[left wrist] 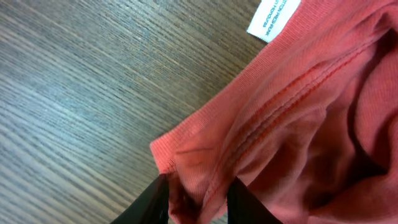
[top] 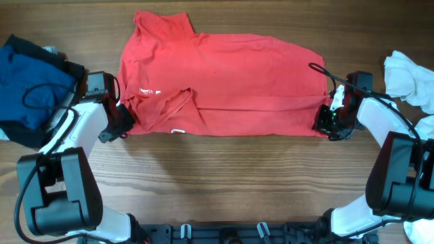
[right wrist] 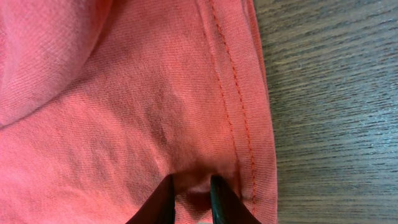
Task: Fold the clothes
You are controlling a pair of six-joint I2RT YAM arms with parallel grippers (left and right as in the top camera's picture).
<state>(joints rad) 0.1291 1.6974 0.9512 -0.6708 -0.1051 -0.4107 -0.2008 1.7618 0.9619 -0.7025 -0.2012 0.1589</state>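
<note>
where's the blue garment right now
Overhead view: the blue garment lies bunched at the table's far left, left of the left gripper, apart from the red T-shirt spread mid-table.

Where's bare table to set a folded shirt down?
Free: table in front of the shirt, between left arm and right arm; back right, between shirt and white pile. Crowded: left edge, blue pile; right edge.

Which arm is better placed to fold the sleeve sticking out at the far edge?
Left. The left tool sits at the shirt's collar end, near that sleeve; the right tool pinches the hem at the opposite end.
</note>
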